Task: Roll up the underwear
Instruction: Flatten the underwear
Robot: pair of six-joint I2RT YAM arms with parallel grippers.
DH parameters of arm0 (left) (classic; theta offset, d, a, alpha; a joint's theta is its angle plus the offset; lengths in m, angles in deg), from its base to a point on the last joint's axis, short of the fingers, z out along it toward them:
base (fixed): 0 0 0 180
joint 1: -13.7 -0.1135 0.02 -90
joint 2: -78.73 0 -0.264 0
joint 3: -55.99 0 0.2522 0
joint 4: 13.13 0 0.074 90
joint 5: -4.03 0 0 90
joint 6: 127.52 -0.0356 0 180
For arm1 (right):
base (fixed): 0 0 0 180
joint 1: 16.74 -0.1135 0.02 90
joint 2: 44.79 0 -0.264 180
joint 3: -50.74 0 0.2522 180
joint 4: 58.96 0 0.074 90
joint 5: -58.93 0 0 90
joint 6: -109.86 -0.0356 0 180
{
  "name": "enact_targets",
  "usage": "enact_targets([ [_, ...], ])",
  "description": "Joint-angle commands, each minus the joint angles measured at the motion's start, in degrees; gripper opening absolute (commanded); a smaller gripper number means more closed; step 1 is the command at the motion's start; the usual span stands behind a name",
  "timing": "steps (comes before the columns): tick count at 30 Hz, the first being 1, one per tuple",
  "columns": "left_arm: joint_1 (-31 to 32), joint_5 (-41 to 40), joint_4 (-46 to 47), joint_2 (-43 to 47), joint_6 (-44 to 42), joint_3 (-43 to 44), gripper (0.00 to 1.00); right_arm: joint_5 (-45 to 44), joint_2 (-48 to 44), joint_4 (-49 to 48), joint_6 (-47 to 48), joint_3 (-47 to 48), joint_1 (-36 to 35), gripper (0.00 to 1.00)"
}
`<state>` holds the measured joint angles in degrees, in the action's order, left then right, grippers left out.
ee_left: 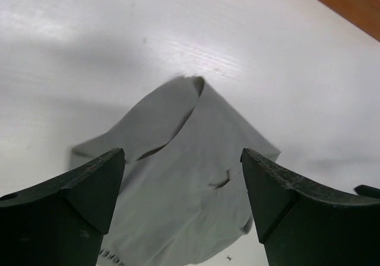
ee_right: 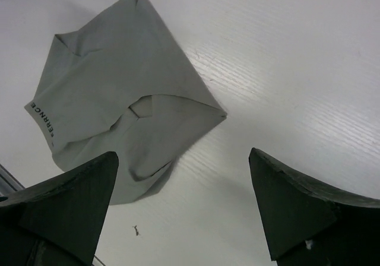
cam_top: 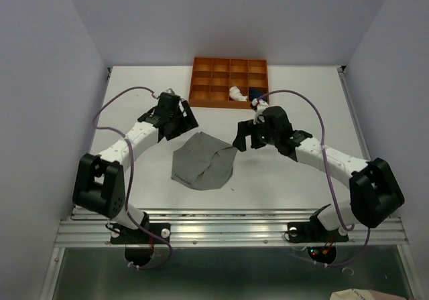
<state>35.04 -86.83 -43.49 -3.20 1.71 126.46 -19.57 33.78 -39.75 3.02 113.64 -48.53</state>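
Grey underwear: the grey underwear (cam_top: 204, 161) is lying loosely folded in the middle of the table (cam_top: 308, 79), with its corners pulled in towards the centre and creases running across the top.
Lettering: a printed band (ee_right: 41, 114) is showing along one edge of the grey cloth in the right wrist view; the full word is not readable.
Left gripper: the left gripper (cam_top: 182, 127) is hanging over the far left corner of the grey underwear, its jaws standing wide apart and gripping nothing; a raised fold of the cloth is showing between its fingers (ee_left: 89, 183).
Right gripper: the right gripper (cam_top: 247, 141) is hanging just beside the far right corner of the grey underwear, its jaws also spread wide and gripping nothing.
Tray: an orange tray (cam_top: 228, 59) with square compartments is sitting at the far side of the table, beyond both grippers.
Pink-white underwear: the pale underwear (cam_top: 236, 93) is sitting bunched in a near-row compartment of the tray.
Navy underwear: the navy underwear (cam_top: 257, 94) is sitting in the next compartment to the right, partly hidden behind the right arm's wrist.
Cables: purple cables (cam_top: 110, 102) are looping out beside each arm, well apart from the cloth.
Speck: a small dark speck (ee_right: 136, 230) is lying on the table near the grey cloth's edge.
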Motion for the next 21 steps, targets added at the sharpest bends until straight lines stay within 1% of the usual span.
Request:
enact_targets([
  [1, 0.19, 7.80, 5.08, -8.23, -6.52, 7.00, 0.86, -0.61, 4.92, -2.90, 4.62, 3.94, -1.43, 0.95],
  [3, 0.71, 9.73, 5.00, -12.61, -7.84, 10.34, 0.83, -1.57, 7.91, -3.34, 5.84, 5.25, -1.43, 0.91],
  [6, 1.68, 9.21, 4.30, -17.19, -8.37, 13.42, 0.82, -1.75, 11.34, -3.61, 6.90, 6.84, -1.43, 0.88],
  [8, 2.56, 8.77, 4.03, -19.05, -8.64, 15.09, 0.82, -1.23, 13.88, -4.31, 7.78, 8.06, -1.43, 0.86],
  [11, 3.44, 8.60, 3.68, -22.21, -8.55, 17.37, 0.80, 0.18, 16.35, -4.40, 9.10, 9.65, -1.43, 0.83],
  [14, 4.14, 7.90, 2.80, -24.85, -8.55, 19.66, 0.75, 0.71, 19.25, -4.13, 9.98, 10.97, -1.43, 0.81],
  [15, 4.23, 7.72, 2.54, -26.07, -8.55, 20.10, 0.73, 0.54, 20.56, -4.13, 10.16, 11.15, -1.43, 0.81],
  [16, 4.41, 6.94, 1.58, -26.78, -8.64, 20.54, 0.68, 0.36, 21.01, -4.05, 10.42, 11.41, -1.95, 0.80],
  [21, 4.58, 4.73, -0.62, -29.60, -8.64, 21.34, 0.56, 0.36, 23.65, -3.26, 11.92, 12.38, -2.48, 0.77],
])
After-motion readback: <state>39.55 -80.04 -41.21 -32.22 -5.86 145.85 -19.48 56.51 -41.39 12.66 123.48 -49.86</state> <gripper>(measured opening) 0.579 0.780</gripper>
